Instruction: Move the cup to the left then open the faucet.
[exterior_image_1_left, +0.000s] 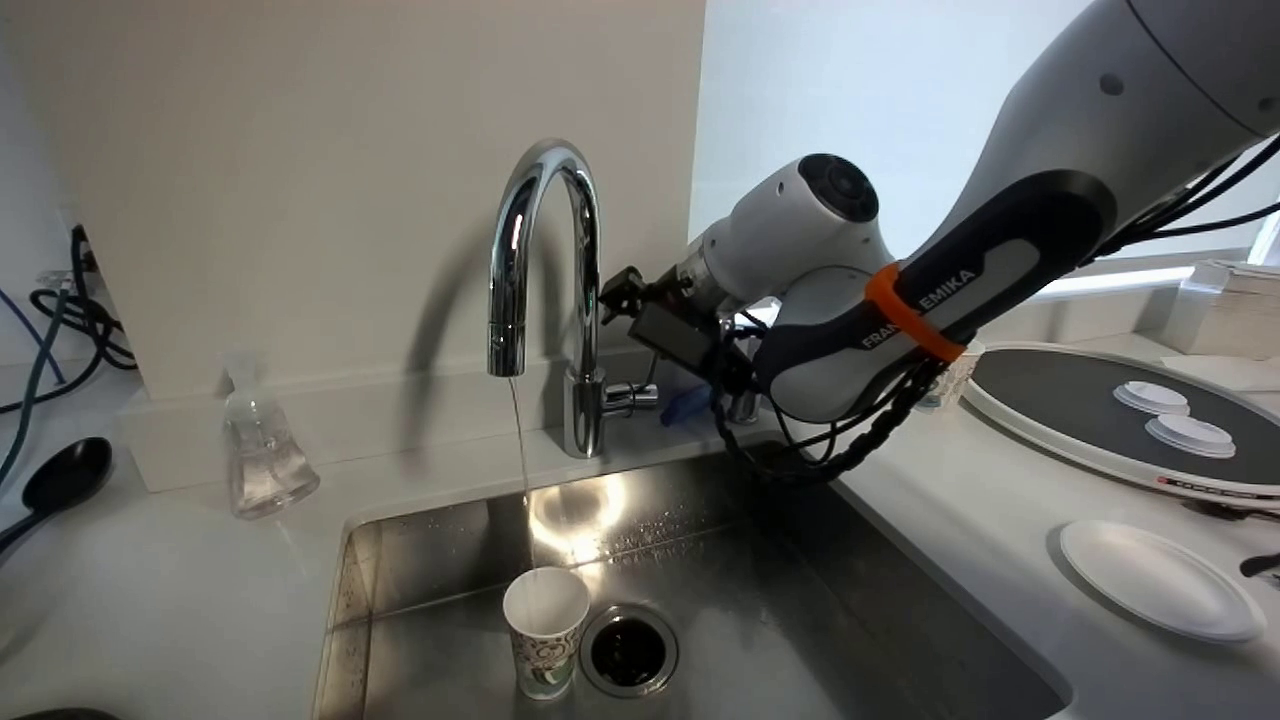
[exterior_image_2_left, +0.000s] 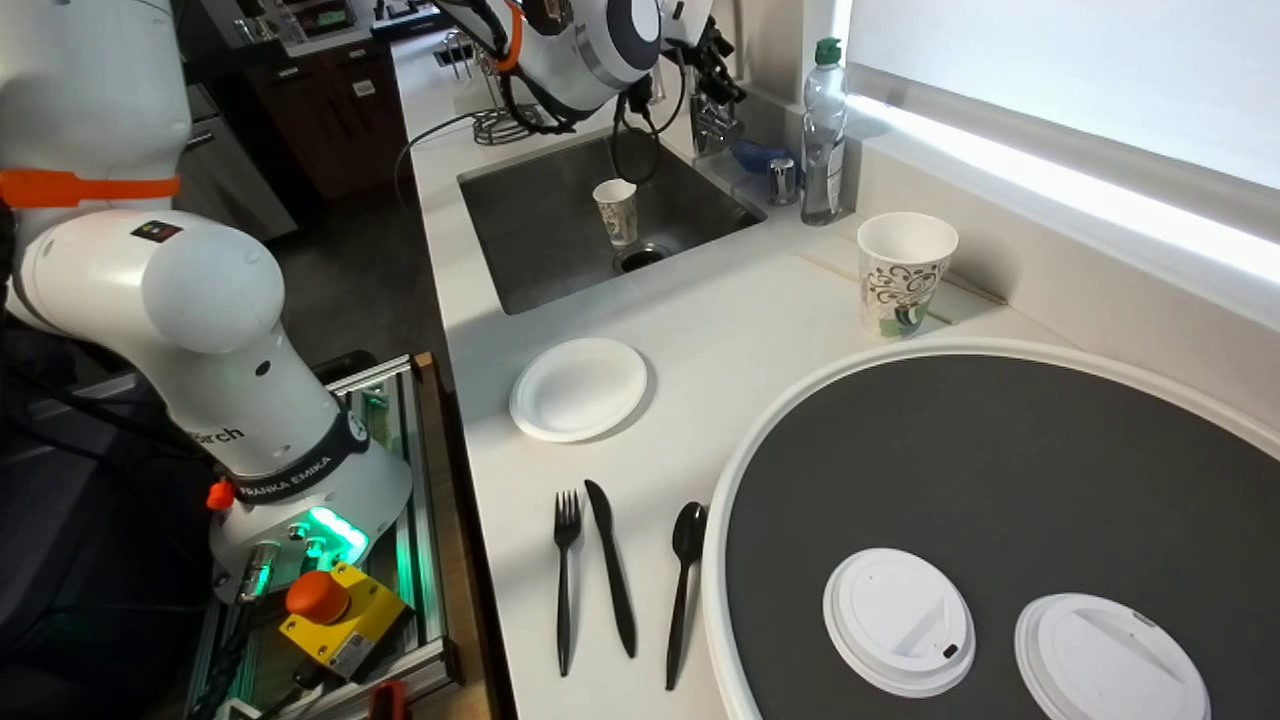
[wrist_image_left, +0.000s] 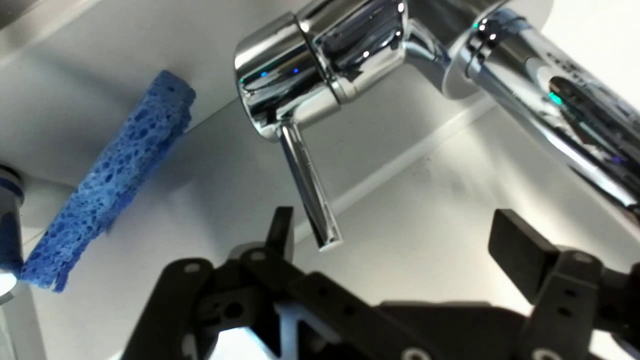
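Observation:
The white patterned paper cup (exterior_image_1_left: 545, 640) stands upright in the sink beside the drain. It also shows in an exterior view (exterior_image_2_left: 617, 215). The chrome faucet (exterior_image_1_left: 508, 250) arches above it, and a thin stream of water falls from the spout into the cup. In the wrist view, the faucet's lever handle (wrist_image_left: 310, 185) sticks out from its base (wrist_image_left: 320, 60). My gripper (wrist_image_left: 395, 235) is open, with the lever's free end between its fingers, nearer the left one and apparently apart from it. In an exterior view the gripper (exterior_image_1_left: 622, 296) is beside the faucet's upright pipe.
The sink drain (exterior_image_1_left: 628, 650) is right of the cup. A blue sponge (wrist_image_left: 115, 175) lies beside the faucet base. A soap bottle (exterior_image_2_left: 823, 140) and another paper cup (exterior_image_2_left: 900, 285) stand on the counter. A clear bottle (exterior_image_1_left: 262, 450) stands left of the sink. A plate (exterior_image_2_left: 580, 390) lies nearby.

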